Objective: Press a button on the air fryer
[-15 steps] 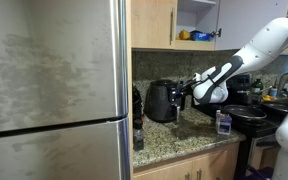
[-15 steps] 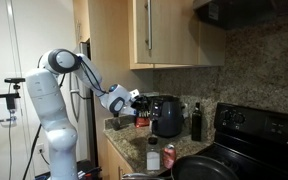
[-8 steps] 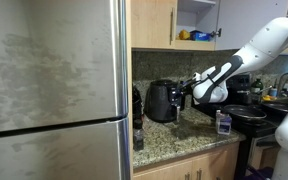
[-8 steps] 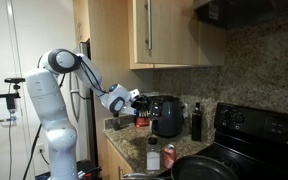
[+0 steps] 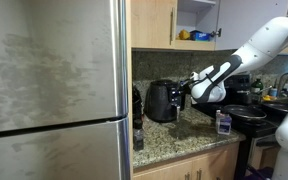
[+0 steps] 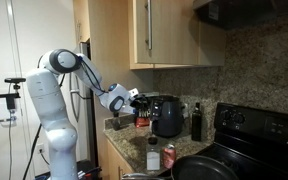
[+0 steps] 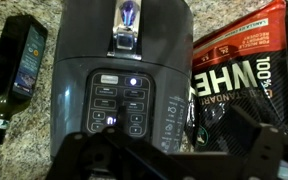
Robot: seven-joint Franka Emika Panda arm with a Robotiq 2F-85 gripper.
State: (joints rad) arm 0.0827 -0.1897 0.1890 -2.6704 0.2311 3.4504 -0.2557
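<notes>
The air fryer [image 5: 162, 101] is a rounded glossy black appliance at the back of the granite counter, and it shows in both exterior views [image 6: 167, 116]. In the wrist view its control panel [image 7: 122, 105] faces me with small lit indicators. My gripper [image 5: 187, 94] hovers just in front of it, a short gap away in an exterior view [image 6: 144, 102]. In the wrist view the fingers [image 7: 174, 150] are dark shapes at the bottom edge, spread apart and holding nothing, below the panel.
A dark oil bottle [image 7: 14, 65] lies to one side of the fryer and a whey protein bag [image 7: 239, 60] to the other. A red can [image 6: 152, 155], a stove with a pan [image 6: 199, 165], a carton [image 5: 223, 121] and a steel fridge [image 5: 54, 90] are nearby.
</notes>
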